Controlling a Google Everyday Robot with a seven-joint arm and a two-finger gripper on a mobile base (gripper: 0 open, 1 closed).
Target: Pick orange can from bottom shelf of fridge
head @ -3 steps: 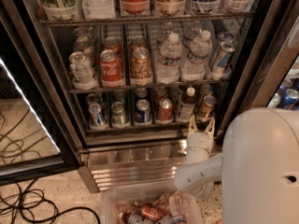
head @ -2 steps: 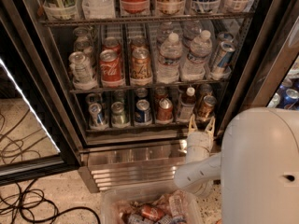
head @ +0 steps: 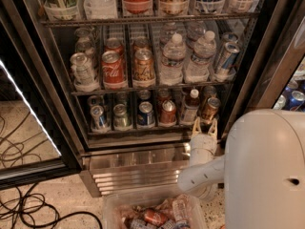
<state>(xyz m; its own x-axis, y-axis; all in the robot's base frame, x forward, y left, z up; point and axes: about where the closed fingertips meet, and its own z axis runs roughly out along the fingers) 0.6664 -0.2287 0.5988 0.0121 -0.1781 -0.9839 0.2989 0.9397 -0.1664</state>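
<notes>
One gripper (head: 206,124) | jaws parted just below orange can (head: 209,108) | speckled floor (head: 62,197)

The can (head: 209,109) stands at the right end of the bottom shelf (head: 143,128) in the fridge (head: 138,168), right of a bottle (head: 191,108). The gripper (head: 206,126) sits just before the can. A bin (head: 110,205) lies below.

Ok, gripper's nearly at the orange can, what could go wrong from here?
The open two-finger gripper sits just below the small amber-orange can on the lowest wire shelf. One finger could knock the white-capped bottle beside it; the other could catch the black fridge frame.
</notes>
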